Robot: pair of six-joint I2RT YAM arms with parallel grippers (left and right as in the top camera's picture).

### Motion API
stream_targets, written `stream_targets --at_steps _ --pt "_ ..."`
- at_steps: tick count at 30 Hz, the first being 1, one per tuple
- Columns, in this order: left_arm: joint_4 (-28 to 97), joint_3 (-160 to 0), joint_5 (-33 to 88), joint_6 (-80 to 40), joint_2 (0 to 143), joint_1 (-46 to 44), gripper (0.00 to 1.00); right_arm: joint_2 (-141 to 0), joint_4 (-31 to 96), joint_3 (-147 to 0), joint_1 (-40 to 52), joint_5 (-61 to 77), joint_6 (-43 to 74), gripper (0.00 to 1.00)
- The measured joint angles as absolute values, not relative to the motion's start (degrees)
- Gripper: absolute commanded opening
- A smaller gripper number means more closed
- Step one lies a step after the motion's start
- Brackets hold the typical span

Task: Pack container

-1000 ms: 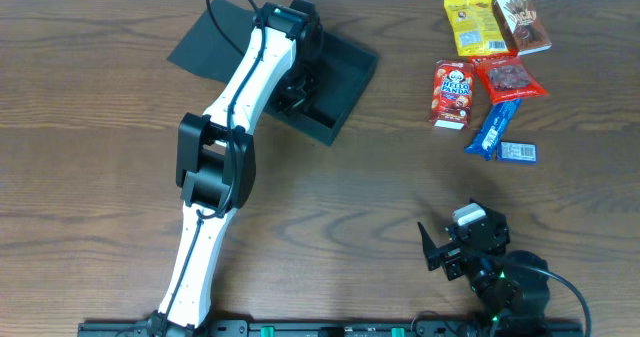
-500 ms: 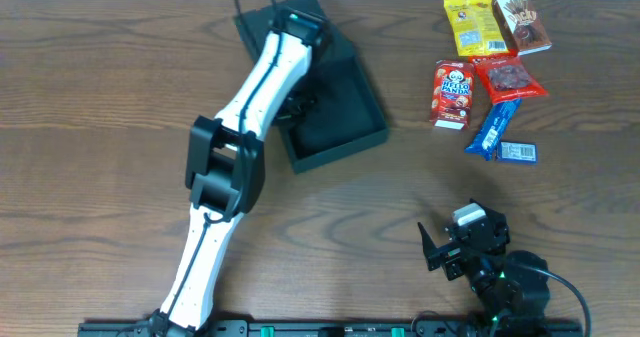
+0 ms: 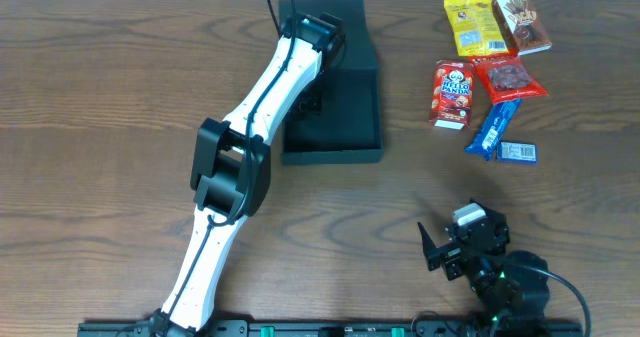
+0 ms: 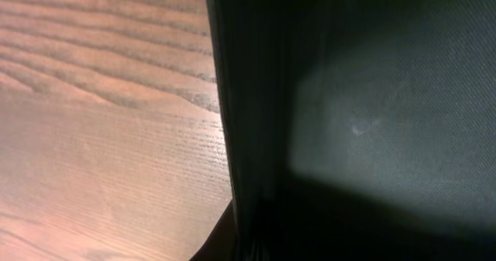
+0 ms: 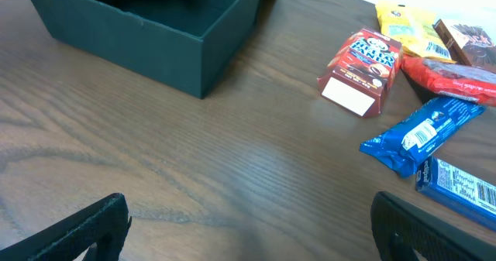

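Observation:
The container (image 3: 350, 107) is a dark, shallow box at the table's back centre, its flap lid (image 3: 345, 22) lying open behind it. My left gripper (image 3: 304, 99) sits mostly under its own arm at the box's left wall. In the left wrist view the wall (image 4: 256, 98) runs straight up between the jaws, and the left gripper (image 4: 248, 245) is shut on it. The box floor (image 4: 387, 98) looks bare. My right gripper (image 3: 452, 249) rests near the front edge, open, with nothing between its fingers (image 5: 85, 230). It also sees the container (image 5: 155, 29).
Snacks lie at the back right: a yellow packet (image 3: 468, 23), a brown box (image 3: 522, 22), a red Hello Panda box (image 3: 453, 92), a red packet (image 3: 510, 78), a blue bar (image 3: 494, 127) and a small blue packet (image 3: 518, 153).
The left gripper has shut on the container's wall and swung the box round to the right, so it now sits square to the table. The right arm has not moved.

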State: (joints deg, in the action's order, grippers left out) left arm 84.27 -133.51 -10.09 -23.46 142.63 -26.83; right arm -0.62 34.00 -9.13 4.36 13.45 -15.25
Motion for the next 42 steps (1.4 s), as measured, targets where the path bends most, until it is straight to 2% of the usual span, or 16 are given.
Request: stream_targets --at_steps 8,9,10,11,12,20,24,32,36,42 --pt "83.88 -133.51 -10.33 -20.69 142.63 -26.5 0.06 -0.62 33.98 -9.13 4.36 13.45 -15.25 0.99" --pt "83.88 -133.51 -10.0 -20.69 142.63 -26.39 0.09 -0.62 34.0 -9.13 4.36 13.45 -15.25 0.99" --pt "83.9 -133.51 -9.8 -20.58 142.63 -26.35 0.52 -0.62 34.0 -9.13 4.36 13.45 -15.25 0.99" --pt "83.94 -133.51 -9.8 -20.23 142.63 -26.28 0.87 -0.62 34.0 -9.13 4.36 13.45 -15.25 0.99" --pt "83.96 -133.51 -9.85 -20.27 142.63 -26.24 0.95 -0.62 34.0 -9.13 4.36 13.45 -15.25 0.99" --pt "86.3 -133.84 -8.69 -20.58 142.63 -26.22 0.95 -0.62 34.0 -9.13 4.36 13.45 -15.27 0.99" --pt "86.61 -139.09 -7.84 -20.99 142.58 -25.96 0.95 -0.62 34.0 -9.13 4.36 13.45 -15.25 0.99" --pt "78.72 -149.32 -9.06 -21.15 134.52 -24.6 0.95 -0.62 33.98 -9.13 4.36 13.45 -15.25 0.99" --pt "72.49 -151.15 -9.45 -20.75 128.18 -21.17 0.95 -0.62 34.0 -9.13 4.36 13.45 -15.27 0.99" --pt "70.41 -151.52 -6.76 -20.49 128.14 -13.69 0.95 -0.62 33.98 -9.13 4.36 13.45 -15.25 0.99"
